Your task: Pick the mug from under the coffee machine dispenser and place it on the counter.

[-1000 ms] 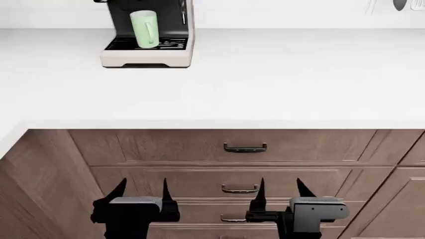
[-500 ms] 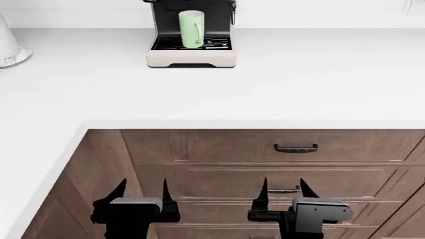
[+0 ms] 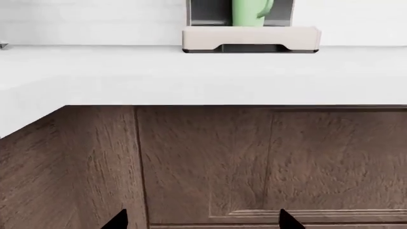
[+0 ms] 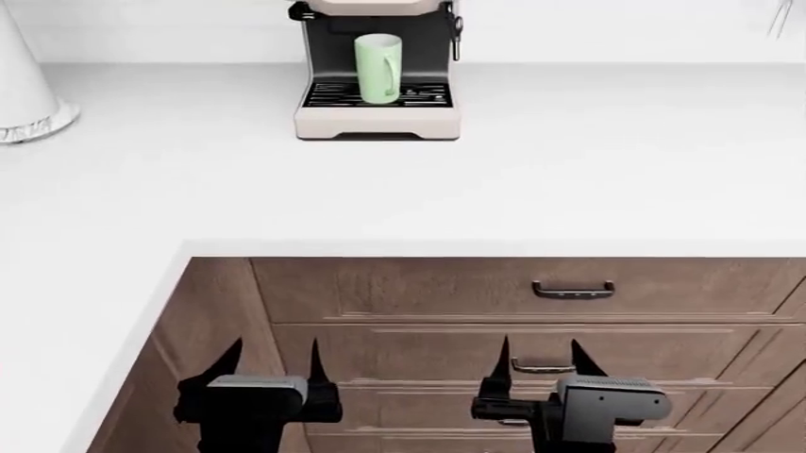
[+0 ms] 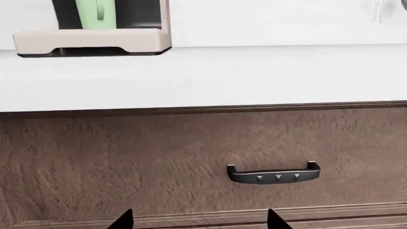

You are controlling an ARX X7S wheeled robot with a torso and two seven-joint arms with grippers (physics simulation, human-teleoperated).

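Mug (image 4: pixel 377 68), pale green and upright, stands on the black drip grate inside the dark recess of the coffee machine dispenser (image 4: pixel 377 121), at about twelve o'clock in the head view, slightly left of centre, against the back wall. White counter (image 4: pixel 567 170) spreads wide and bare from the machine toward its front edge, then turns a corner and runs down the left side. Brown drawer fronts (image 4: pixel 416 288) sit below the edge, one with a dark handle (image 4: pixel 573 290). Left claw (image 4: pixel 270 363) at seven o'clock and right claw (image 4: pixel 542 363) at five o'clock hang low before the drawers, fingers spread, holding nothing, well apart from the mug. White cone-shaped object (image 4: pixel 28 90) sits at ten o'clock.
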